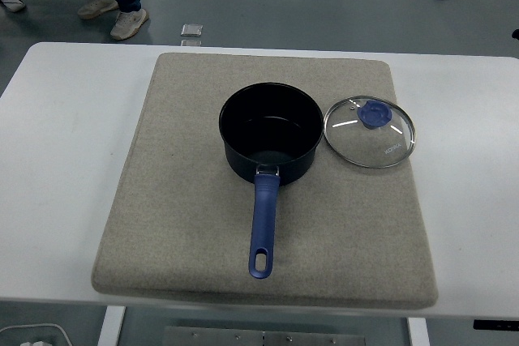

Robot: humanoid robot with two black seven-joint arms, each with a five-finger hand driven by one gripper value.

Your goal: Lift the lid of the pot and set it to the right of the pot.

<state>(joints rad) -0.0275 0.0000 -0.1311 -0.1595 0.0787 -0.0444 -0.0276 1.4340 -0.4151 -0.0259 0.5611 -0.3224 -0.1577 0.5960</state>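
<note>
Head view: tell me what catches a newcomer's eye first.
The dark pot stands open at the middle of the grey mat, its blue handle pointing toward the near edge. Just to its right lies the glass lid with its blue knob, flat on the mat. Neither robot hand is in view.

Glossy glass lid point(370, 133), matt cloth mat point(178, 200)

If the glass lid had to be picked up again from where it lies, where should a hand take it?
By the blue knob on the glass lid, coming from above. The lid lies flat on the mat with its rim flush, so only the raised knob offers a grip.
</note>
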